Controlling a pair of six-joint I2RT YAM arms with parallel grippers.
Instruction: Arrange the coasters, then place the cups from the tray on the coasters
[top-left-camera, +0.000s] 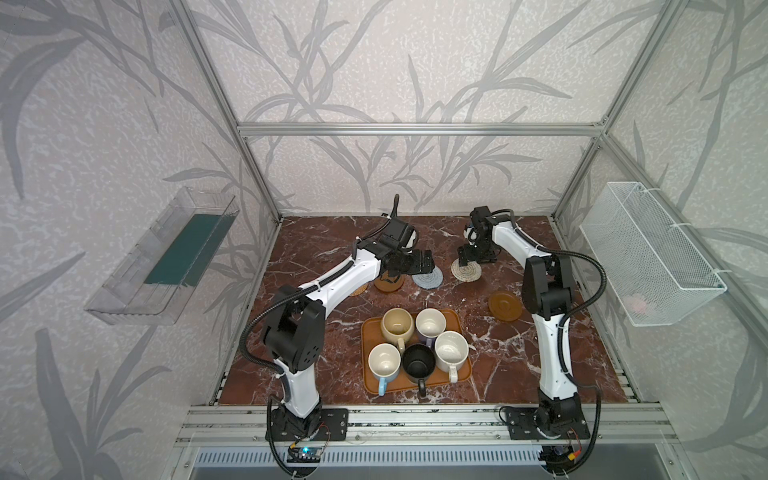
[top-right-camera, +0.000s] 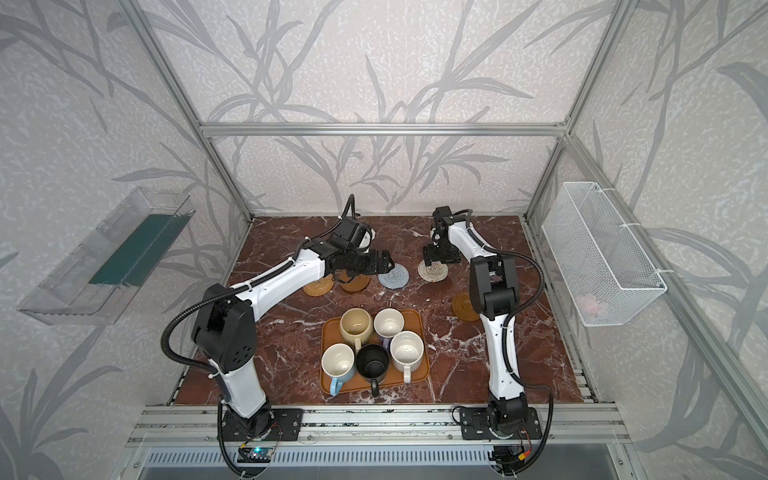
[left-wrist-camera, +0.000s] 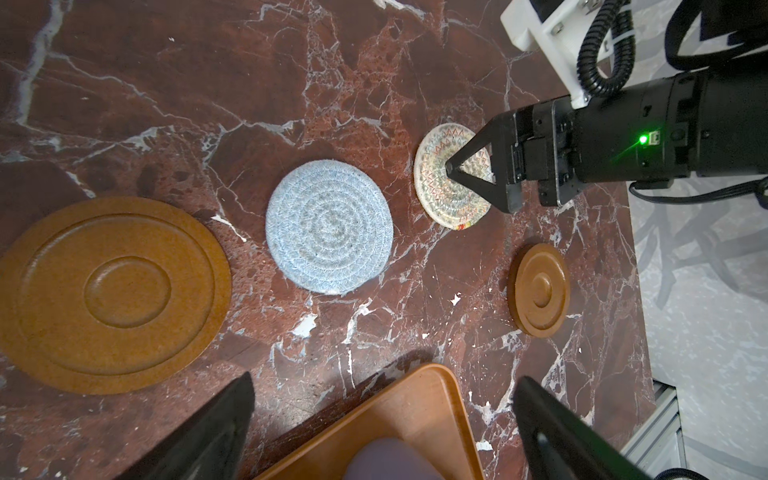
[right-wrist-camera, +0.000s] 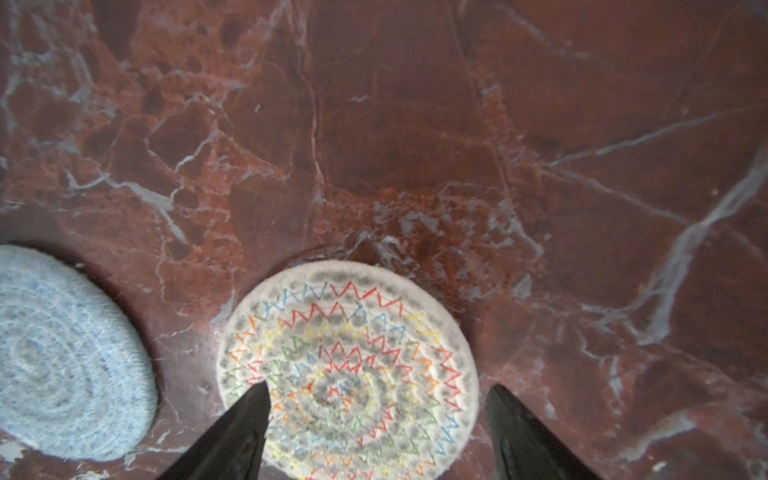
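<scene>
Right jaws apart over cream zigzag-stitched coaster (right-wrist-camera: 349, 365), blue-grey coaster (right-wrist-camera: 62, 353) beside.

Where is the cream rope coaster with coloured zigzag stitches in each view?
In a top view: the cream coaster, far part of the table, right of middle.
In a top view: the cream coaster, same spot.
Left wrist view: the coaster, partly behind the right gripper.
Right wrist view: the coaster, close up, beneath that gripper's fingers.
Shared landmark: the light blue-grey coaster beside it, in all four.
</scene>
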